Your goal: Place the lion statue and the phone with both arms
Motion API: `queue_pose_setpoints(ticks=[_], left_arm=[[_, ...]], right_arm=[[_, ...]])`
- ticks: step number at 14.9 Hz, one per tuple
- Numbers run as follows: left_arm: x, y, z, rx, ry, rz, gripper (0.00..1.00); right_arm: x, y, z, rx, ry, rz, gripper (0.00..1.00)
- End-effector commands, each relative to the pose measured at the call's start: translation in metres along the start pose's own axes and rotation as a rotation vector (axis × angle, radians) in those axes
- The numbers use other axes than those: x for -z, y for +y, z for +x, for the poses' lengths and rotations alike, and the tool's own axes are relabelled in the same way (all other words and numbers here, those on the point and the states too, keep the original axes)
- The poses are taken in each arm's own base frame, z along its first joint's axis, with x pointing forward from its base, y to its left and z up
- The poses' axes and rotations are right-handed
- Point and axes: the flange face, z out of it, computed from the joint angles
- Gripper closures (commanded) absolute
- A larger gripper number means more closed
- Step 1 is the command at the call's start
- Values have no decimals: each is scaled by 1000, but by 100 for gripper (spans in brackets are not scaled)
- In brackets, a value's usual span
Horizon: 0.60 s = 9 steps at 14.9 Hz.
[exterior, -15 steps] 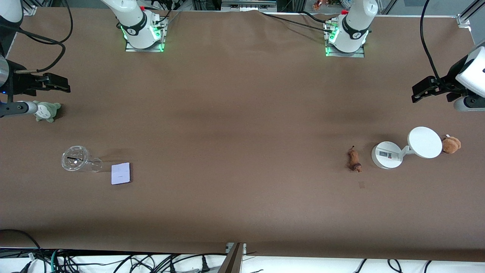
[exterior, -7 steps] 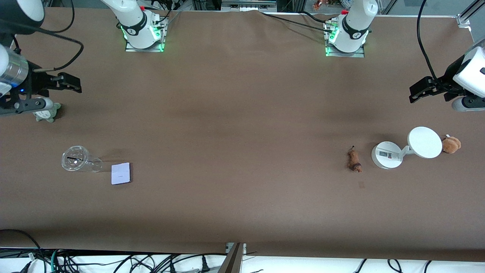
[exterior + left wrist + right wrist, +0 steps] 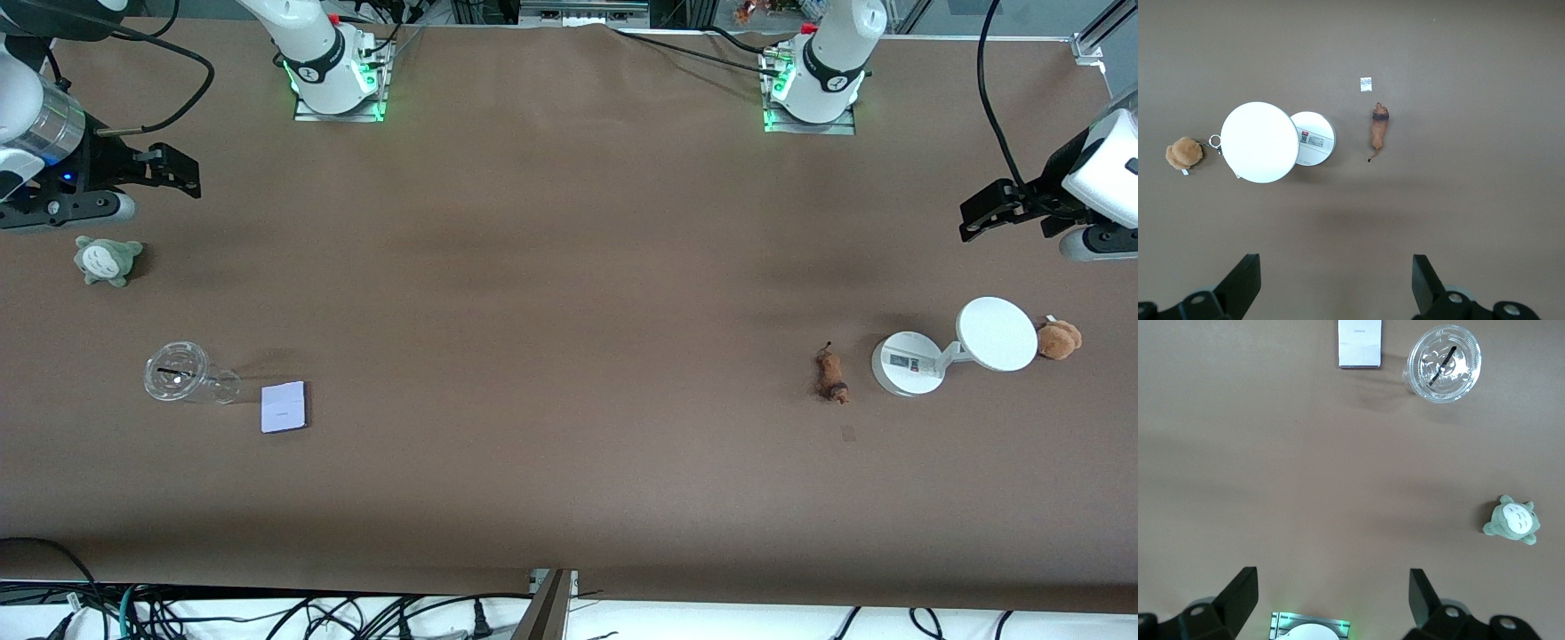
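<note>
Both pincers are hanging wide open and holding nothing, each up in the air near its own short edge of the bench.

The right pincer (image 3: 182,171) is hovering over bare bench at the right arm's end, above the strip between its base and a small grey-green plush toy (image 3: 107,260). The phone (image 3: 284,407) is lying flat toward the edge nearest the front camera, just beside a clear lidded cup (image 3: 182,375) that is standing upright, the two apart by a narrow gap. From the right wrist view the phone (image 3: 1359,343) is sitting well ahead of the open fingers (image 3: 1238,593), with its long axis running roughly along the pincer's line of approach.

The left pincer (image 3: 987,213) is hanging over the left arm's end of the bench. Below it the lion statue (image 3: 832,375) is lying on its side, clear of the white round-based stand (image 3: 907,363), with a brown plush toy (image 3: 1058,339) touching the stand's disc at the outer edge. In the left wrist view the lion statue (image 3: 1378,130) is lying lengthwise, away from the pincer.

Each arm is clearly nearer its own object: right for the phone, left for the lion. Both will likely need to travel toward the camera-side edge and descend.
</note>
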Motion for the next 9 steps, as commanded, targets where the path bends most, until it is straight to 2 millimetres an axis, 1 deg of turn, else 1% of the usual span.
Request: queue_pose_setpoints(ticks=[1, 7, 9], left_arm=[[7, 1, 1, 4, 6, 7, 0], [8, 1, 0, 7, 8, 6, 0], [11, 0, -2, 9, 12, 0, 0]], right_arm=[[2, 3, -1, 2, 6, -11, 0], [1, 5, 1, -9, 7, -8, 0], [0, 15, 0, -27, 7, 5, 0]])
